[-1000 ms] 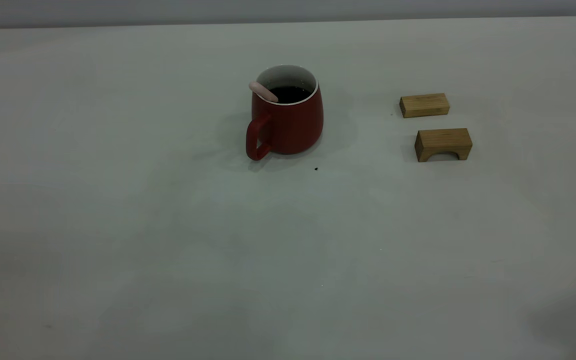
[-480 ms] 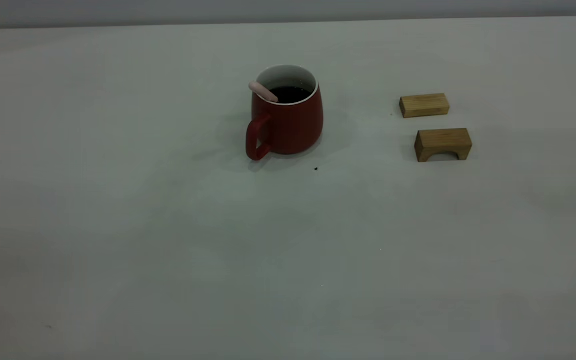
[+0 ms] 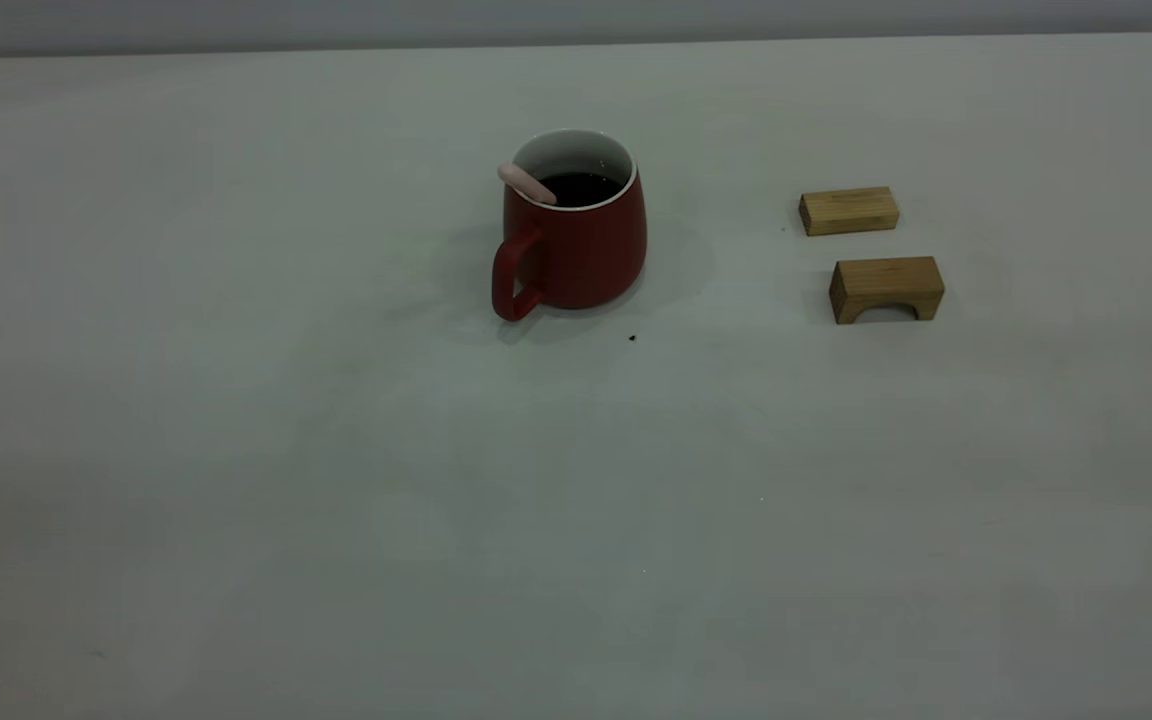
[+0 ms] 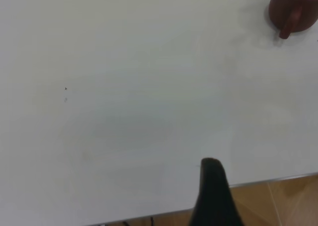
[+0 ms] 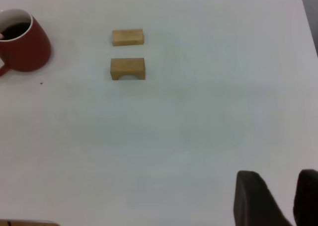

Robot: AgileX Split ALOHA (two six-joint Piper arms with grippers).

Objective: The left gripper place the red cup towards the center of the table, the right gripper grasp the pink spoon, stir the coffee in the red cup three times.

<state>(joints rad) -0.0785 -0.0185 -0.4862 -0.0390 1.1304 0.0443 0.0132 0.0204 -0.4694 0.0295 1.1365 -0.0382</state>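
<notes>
The table point(image 3: 236, 450) is seen with the cup point(image 3: 576, 245) mid-table, coffee point(image 3: 581, 187) inside, spoon point(image 3: 527, 184) leaned on its rim. Right gripper point(image 5: 278, 198) is held parted; left gripper point(image 4: 213, 196) state cannot be told.

Exterior view: dim, even, diffuse overhead lighting with a grey-green tone. The table point(image 3: 336, 480) shows no glare. The cup point(image 3: 576, 235) casts a soft, faint shadow around its base, spreading left and right. Each block point(image 3: 886, 288) casts only a thin shadow. Focus is adequate on the cup rim and blocks.

Wrist views: brighter and paler, with a washed-out table. Near dark fingers point(image 5: 256, 201) appear blurred.
</notes>
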